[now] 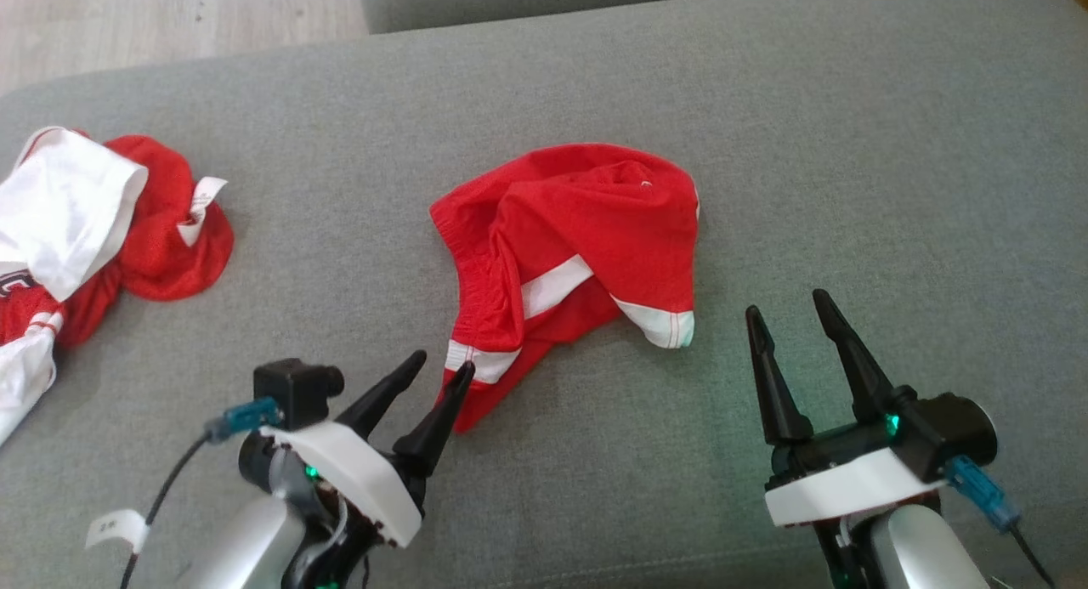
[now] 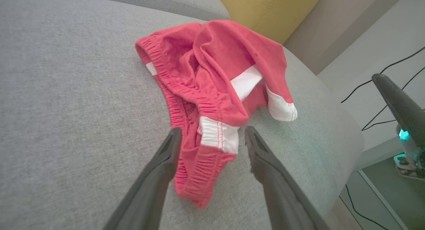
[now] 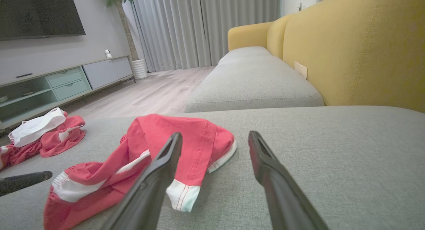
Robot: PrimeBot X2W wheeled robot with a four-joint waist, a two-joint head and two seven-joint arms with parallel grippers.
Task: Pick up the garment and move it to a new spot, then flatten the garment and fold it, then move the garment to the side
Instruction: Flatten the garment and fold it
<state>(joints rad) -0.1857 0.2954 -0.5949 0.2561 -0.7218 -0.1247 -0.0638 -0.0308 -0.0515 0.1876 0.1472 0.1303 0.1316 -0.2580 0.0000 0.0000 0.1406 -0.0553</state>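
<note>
Clothes pile (image 1: 85, 223), red and white, sits at your 9 o'clock. Your left claw (image 1: 443, 361) is spread wide astride the waistband end of the red shorts (image 1: 578, 232), crumpled mid grey sofa seat (image 1: 850, 147). Right claw (image 1: 786, 304) is wide too, at the shorts' 4 o'clock, apart.

The left gripper (image 1: 442, 364) sits low with its two dark fingers (image 1: 438, 415) spread apart, leaning forward and toward the other arm. Just behind the fingers is the white left wrist collar (image 1: 357, 478), and behind that the pale left forearm (image 1: 246, 542). The right gripper (image 1: 786, 306) is well apart from the left one, its jaws also wide. It points almost straight ahead, tilted slightly inward. The white right wrist collar (image 1: 841, 487) and the pale right forearm (image 1: 922, 546) lie behind it.
</note>
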